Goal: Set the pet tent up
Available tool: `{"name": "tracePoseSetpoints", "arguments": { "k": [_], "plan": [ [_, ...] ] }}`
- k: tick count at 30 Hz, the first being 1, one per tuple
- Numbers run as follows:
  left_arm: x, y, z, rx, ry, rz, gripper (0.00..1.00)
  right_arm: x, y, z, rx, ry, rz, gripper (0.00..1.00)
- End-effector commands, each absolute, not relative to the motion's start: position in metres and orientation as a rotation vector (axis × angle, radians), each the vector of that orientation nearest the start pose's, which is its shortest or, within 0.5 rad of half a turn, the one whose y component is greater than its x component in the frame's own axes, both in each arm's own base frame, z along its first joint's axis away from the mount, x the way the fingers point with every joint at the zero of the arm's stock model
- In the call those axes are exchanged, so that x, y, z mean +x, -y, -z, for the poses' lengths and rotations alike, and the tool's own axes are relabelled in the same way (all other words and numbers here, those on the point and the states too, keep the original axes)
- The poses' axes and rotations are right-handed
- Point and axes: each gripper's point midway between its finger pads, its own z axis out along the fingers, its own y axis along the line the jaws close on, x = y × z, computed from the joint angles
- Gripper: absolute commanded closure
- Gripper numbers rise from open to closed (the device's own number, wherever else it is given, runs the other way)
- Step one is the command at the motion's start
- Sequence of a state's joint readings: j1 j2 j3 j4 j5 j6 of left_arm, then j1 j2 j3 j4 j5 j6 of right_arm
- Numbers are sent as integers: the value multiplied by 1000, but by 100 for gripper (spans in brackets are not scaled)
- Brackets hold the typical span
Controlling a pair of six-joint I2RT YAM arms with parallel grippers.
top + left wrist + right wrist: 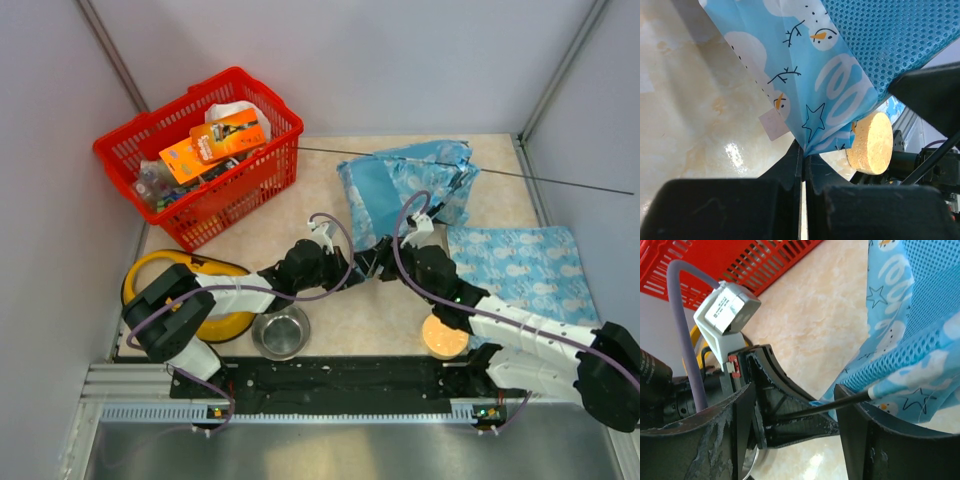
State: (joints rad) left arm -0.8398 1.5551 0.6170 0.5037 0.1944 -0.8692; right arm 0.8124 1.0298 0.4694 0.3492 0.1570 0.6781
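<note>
A crumpled light-blue fabric pet tent [405, 190] with a white snowman print lies collapsed on the beige table [330, 200], at about 1 o'clock from the table's middle in the top view. A thin dark pole [560, 182] runs out of it toward 3 o'clock. Another stretch pokes toward the red plastic basket [200, 150] at 10 o'clock. How the pole runs inside the folds is hidden.

Both arms meet at the tent's 7 o'clock corner. The left gripper [802, 167] is pressed together, pinching that fabric corner. The right gripper [792, 400] is spread wide on either side of the left one's tip. A stretch of dark pole crosses the gap into the tent's printed edge sleeve, and it cannot be told whether either finger touches it.

A flat blue printed mat [520, 265] lies at 4 o'clock, just beside the tent. Along the near edge sit a round cork-coloured disc [445, 336], a steel bowl [281, 332] and a yellow object [190, 290] partly covered by the left arm. The basket's contents are jumbled and hard to identify.
</note>
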Motion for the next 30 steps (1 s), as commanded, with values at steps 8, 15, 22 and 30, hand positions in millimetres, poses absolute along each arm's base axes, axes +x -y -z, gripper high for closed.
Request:
{"name": "tracePoseSetpoints", "arguments": {
  "k": [8, 15, 22, 30],
  "plan": [
    [225, 356, -92, 201, -2237, 1206, 100, 236, -269, -170, 12, -1882, -1048, 56],
    [223, 355, -91, 212, -2240, 1198, 100, 235, -280, -166, 31, -1857, -1132, 62],
    [222, 354, -87, 221, -2246, 1198, 100, 238, -284, -166, 39, -1843, -1152, 79],
    [213, 349, -81, 268, -2227, 1213, 100, 255, -266, -174, 140, -1806, -1037, 100]
  ]
}}
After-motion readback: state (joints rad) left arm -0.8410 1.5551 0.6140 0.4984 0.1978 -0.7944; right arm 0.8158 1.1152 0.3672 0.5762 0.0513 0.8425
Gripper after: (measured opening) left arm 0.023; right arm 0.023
